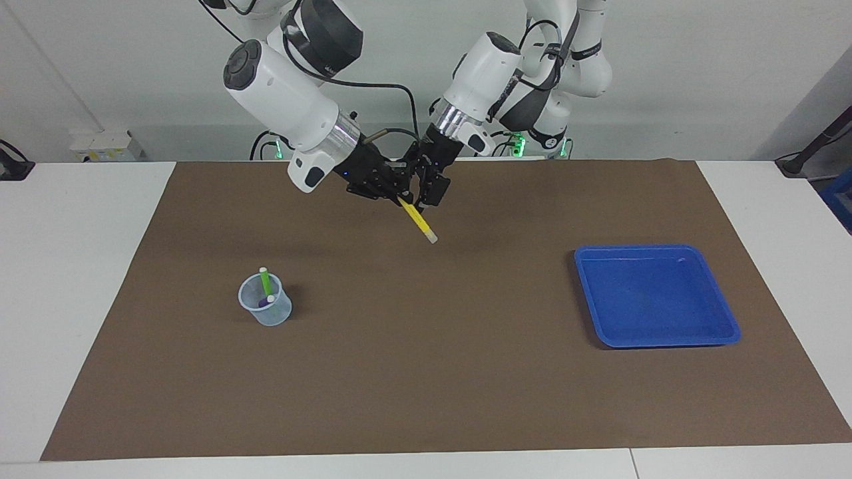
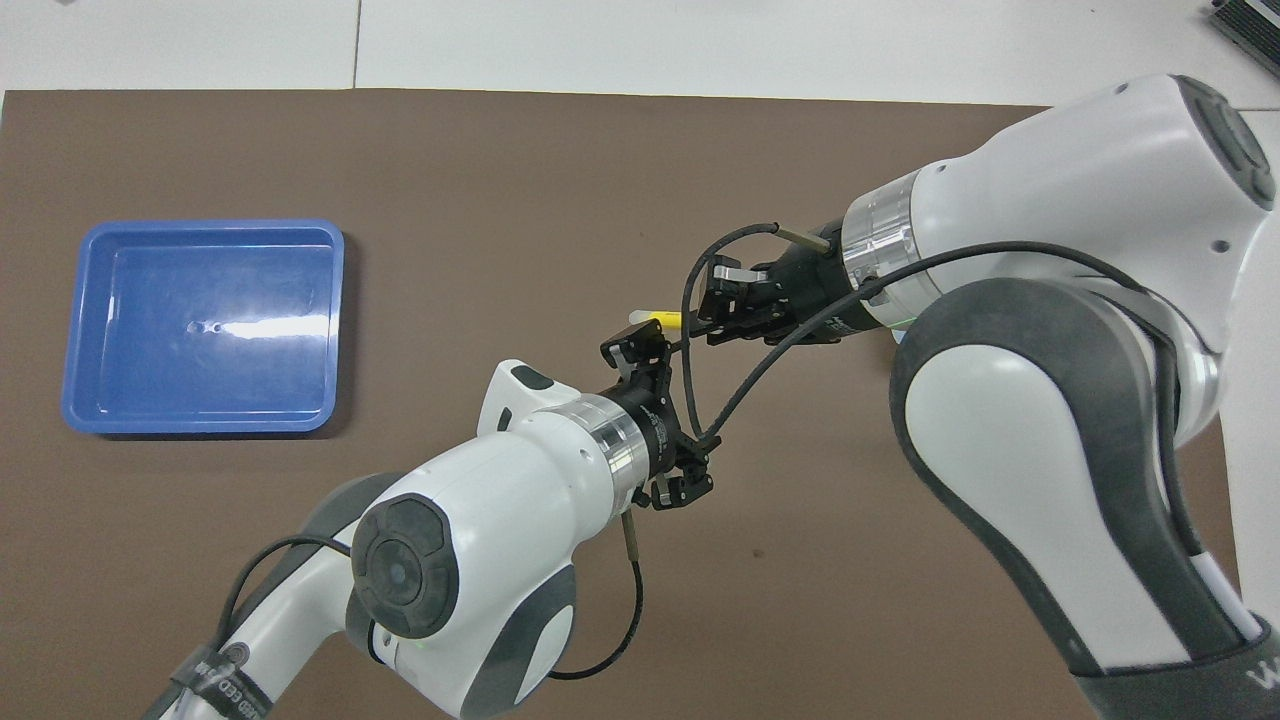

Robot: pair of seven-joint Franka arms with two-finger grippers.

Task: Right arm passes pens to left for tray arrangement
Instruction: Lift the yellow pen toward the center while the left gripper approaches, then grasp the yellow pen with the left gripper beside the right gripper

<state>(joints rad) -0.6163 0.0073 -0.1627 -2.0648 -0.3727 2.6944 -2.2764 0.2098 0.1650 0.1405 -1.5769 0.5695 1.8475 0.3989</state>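
The yellow pen hangs in the air over the brown mat, slanting down with its whitish cap at the low end, over the middle of the counter's robot-side stretch. The right gripper has its jaws clenched on the pen's upper end. The left gripper is right beside it, its jaws spread wide with the pen outside them; I cannot tell whether they touch it. From overhead the pen's cap end pokes out between the two grippers, the right gripper coming in from the right arm's end and the left gripper reaching up from below. The green pen and the purple pen stand in a clear cup on the mat toward the right arm's end, farther from the robots than the held pen. The blue tray sits on the mat toward the left arm's end, well apart from the cup and from both grippers.
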